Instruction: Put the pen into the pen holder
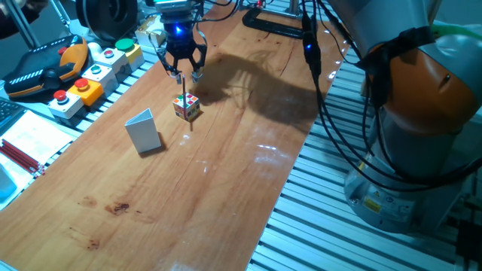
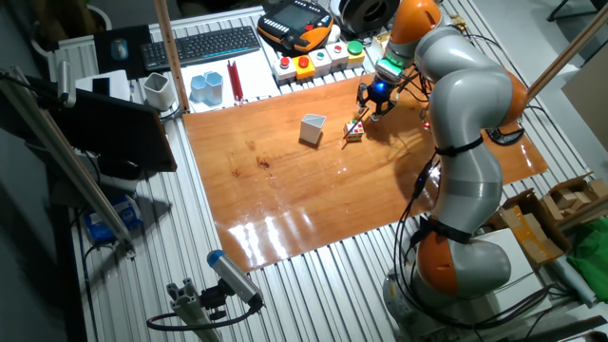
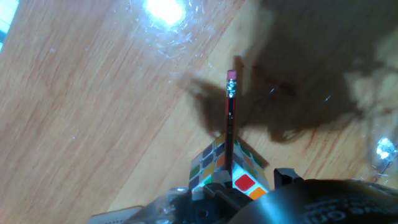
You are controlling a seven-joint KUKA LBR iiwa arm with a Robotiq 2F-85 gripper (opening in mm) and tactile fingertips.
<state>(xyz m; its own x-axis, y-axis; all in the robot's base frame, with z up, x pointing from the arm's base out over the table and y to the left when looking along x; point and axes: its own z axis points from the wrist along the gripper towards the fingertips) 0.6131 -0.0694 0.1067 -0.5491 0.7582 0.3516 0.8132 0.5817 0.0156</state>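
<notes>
Gripper (image 1: 184, 73) open near pen (image 1: 184, 102), which rests on top of the cube (image 1: 186, 108), clear of the table (image 1: 226, 188). Pre-grasp step. Next, I'd say: line up over the pen, lower, close on it, lift.

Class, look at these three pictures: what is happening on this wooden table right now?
A robot arm's two-finger gripper is open near a thin reddish pencil-like pen above the wooden table. The pen rests on top of a small multicoloured puzzle cube. The pale grey, slant-topped pen holder stands apart from the cube, with nothing visibly in it, so the pen has not yet gone in.
</notes>
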